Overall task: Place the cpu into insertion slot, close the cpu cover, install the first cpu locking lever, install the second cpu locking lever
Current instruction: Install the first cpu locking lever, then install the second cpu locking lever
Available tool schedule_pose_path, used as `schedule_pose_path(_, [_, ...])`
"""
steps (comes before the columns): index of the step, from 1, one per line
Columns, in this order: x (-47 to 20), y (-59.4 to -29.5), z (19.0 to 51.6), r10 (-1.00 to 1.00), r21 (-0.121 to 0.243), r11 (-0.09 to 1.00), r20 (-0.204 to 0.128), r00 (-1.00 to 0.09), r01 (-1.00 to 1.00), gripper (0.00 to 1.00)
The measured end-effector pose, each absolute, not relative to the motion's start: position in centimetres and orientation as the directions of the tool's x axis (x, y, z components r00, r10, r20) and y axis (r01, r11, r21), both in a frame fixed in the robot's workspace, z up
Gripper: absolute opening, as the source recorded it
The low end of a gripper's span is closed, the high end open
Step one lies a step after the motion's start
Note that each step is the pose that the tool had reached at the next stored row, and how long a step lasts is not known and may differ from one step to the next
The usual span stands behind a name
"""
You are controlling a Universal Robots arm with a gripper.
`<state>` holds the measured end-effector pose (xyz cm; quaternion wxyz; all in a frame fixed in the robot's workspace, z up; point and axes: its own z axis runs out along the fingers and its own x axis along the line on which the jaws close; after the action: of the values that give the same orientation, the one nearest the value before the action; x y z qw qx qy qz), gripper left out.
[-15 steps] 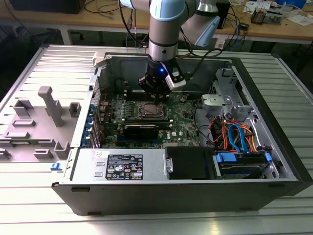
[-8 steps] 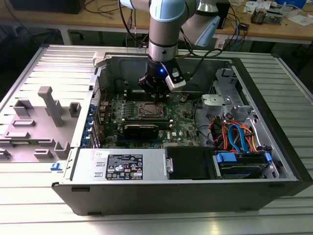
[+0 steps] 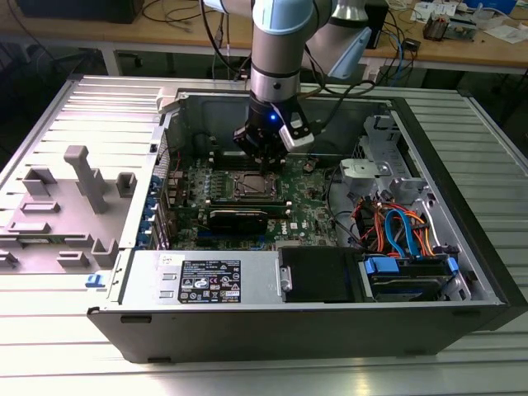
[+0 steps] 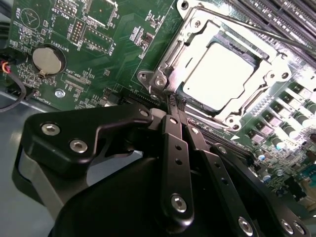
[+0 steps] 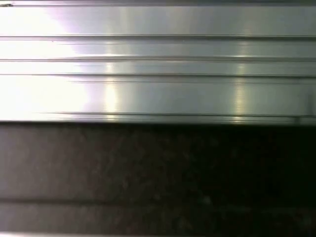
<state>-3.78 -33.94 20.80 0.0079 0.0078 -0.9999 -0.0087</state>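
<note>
1. Your gripper hangs low over the green board inside the open computer case, its tips just beside the near corner of the insertion slot. In the exterior view the gripper sits directly above the socket.
2. Gripper state: the fingers are pressed together with no visible gap, and nothing is visibly held between them.
3. The cpu lies seated in the slot, silvery top showing. The cpu cover appears down around it, framing the chip.
4. Judgement: placing and covering look done; the lever stage is in hand. One thin lever rod runs along the far side of the socket; whether it is latched, you cannot tell.
5. The next move calls for a fine, controlled push at the socket edge, clear of the chip.
6. Count: one cpu, one slot, one cover, one lever rod clearly seen, one coin cell.
</note>
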Motion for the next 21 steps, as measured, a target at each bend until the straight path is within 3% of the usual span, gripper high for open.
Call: schedule_pose_path(21, [-3.79,-34.40,20.90,-0.015,0.008,1.000,0.016,-1.000,-0.015,0.11])
